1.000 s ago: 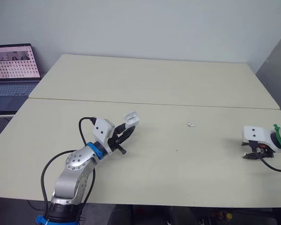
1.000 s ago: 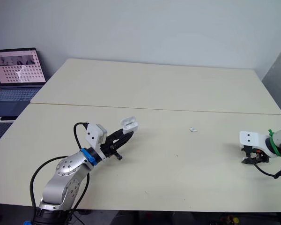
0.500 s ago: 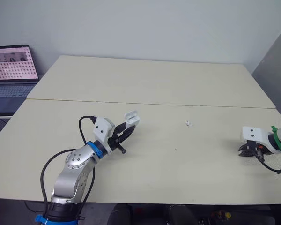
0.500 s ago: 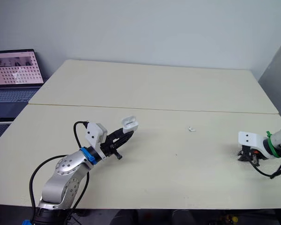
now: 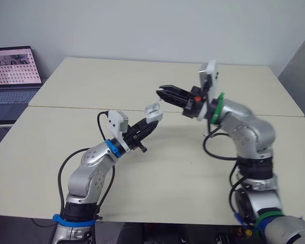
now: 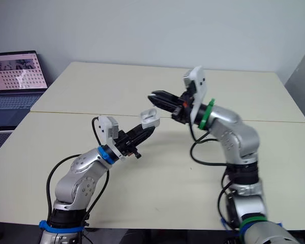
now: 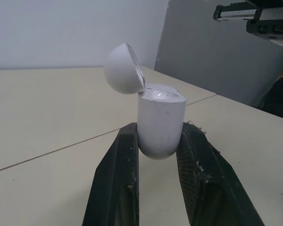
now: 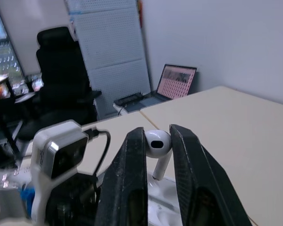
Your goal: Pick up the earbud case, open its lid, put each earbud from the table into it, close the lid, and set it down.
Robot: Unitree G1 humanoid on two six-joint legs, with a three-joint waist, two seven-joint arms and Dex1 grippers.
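My left gripper (image 5: 150,124) is shut on the white earbud case (image 5: 153,110), holding it upright above the middle of the table. The case's lid (image 7: 124,69) is hinged open and the body (image 7: 160,122) sits between the two black fingers. My right gripper (image 5: 160,91) points toward the case from just above and to the right of it. It is shut on a white earbud (image 8: 156,143), stem down, directly over the open case (image 8: 158,188).
The beige table (image 5: 117,81) has a seam running across its middle. An open laptop (image 5: 10,76) stands at the far left beside the table. A black office chair (image 8: 66,89) and a pegboard stand beyond the table.
My right arm swung from the table's right edge up to the middle and now holds an earbud over the case. The left gripper lifted the case slightly up and right.
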